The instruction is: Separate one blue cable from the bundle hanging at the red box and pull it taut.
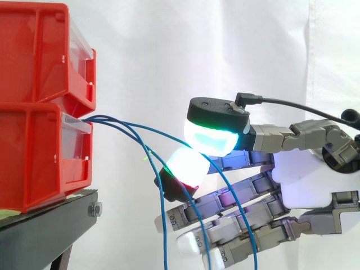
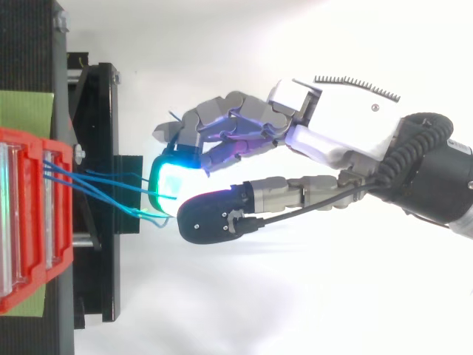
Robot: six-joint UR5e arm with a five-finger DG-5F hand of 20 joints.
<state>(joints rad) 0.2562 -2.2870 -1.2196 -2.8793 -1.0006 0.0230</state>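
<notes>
Fingers (image 1: 188, 166) around blue cable (image 1: 147, 129), side view

You've got a black stand (image 1: 39, 230) low left, one bolt (image 1: 94, 210) on its edge, a green sheet (image 2: 26, 109) on top, white curtain (image 1: 169, 56) behind.

Side cam: level, close, faces white curtain (image 1: 169, 45). Top cam: overhead, close, looks down. Shared: red bins (image 1: 39, 112) left, blue cables (image 1: 163, 236), hand (image 2: 347, 126) from right.
</notes>
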